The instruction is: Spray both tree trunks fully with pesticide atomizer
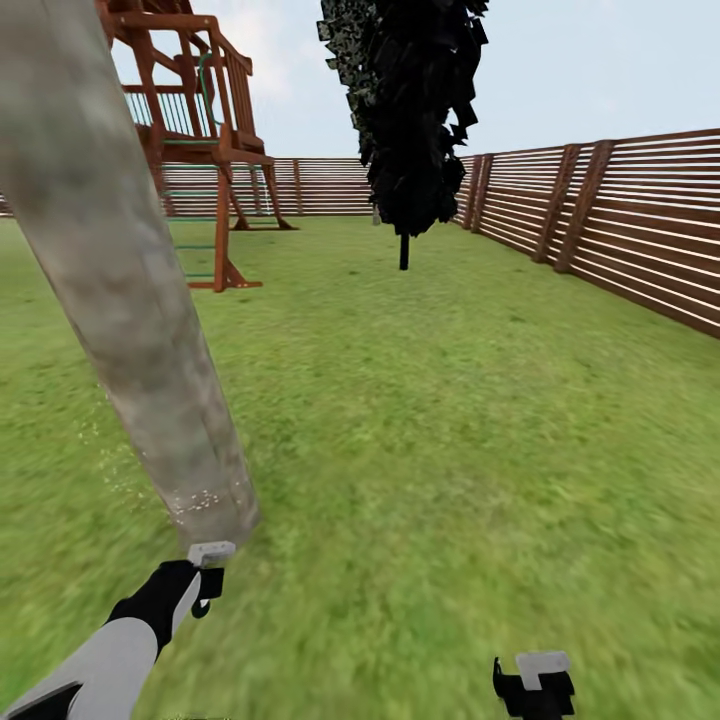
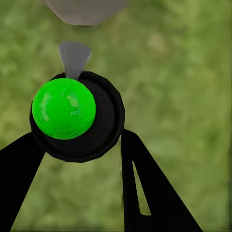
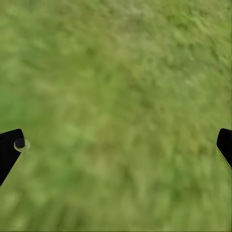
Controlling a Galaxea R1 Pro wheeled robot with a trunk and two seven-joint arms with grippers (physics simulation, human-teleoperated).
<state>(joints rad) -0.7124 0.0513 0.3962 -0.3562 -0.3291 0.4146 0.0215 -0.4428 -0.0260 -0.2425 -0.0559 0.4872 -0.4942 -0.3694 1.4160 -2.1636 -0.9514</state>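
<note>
Fingers of your left gripper pinch the pesticide atomizer, its bright green end facing the wrist camera and its nozzle aimed at the base of the tree trunk just ahead, likely so the spray lands there. White specks of pesticide already dot the bark low down. Your right gripper hangs idle over the lawn, fingers spread wide and holding nothing.

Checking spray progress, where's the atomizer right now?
The atomizer sits in the left gripper, low left in the head view, right at the tree trunk's base.
</note>
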